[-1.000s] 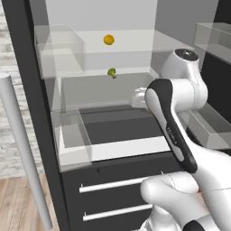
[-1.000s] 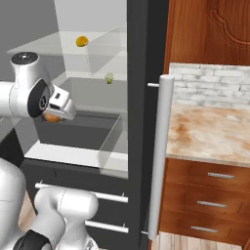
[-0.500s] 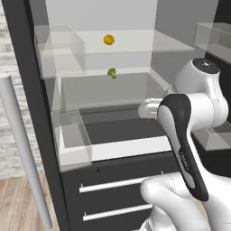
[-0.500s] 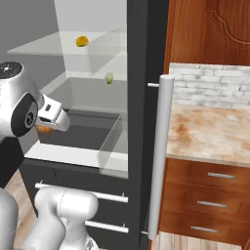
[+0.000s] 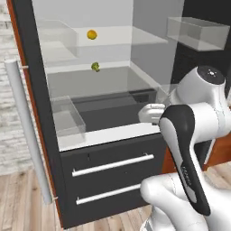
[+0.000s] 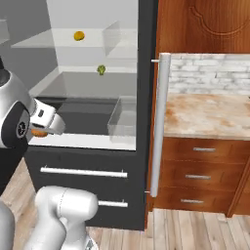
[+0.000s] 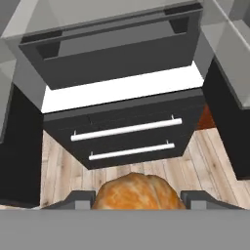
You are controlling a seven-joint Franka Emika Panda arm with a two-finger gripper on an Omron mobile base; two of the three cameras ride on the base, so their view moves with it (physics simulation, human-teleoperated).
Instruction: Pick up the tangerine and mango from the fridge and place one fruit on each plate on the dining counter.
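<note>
- The gripper (image 7: 138, 197) is clamped on the tangerine (image 7: 136, 192), in front of the open fridge (image 5: 90, 113); grip sits across its middle.
- The fruit looks light, smooth, roundish; likely to slip; the mango (image 5: 91, 34) sits on an upper shelf.

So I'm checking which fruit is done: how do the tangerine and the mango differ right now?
The tangerine is red-orange and sits clamped in the gripper, outside the fridge. The mango is golden-yellow and rests untouched on an upper glass shelf. Both are small, rounded fruits.
</note>
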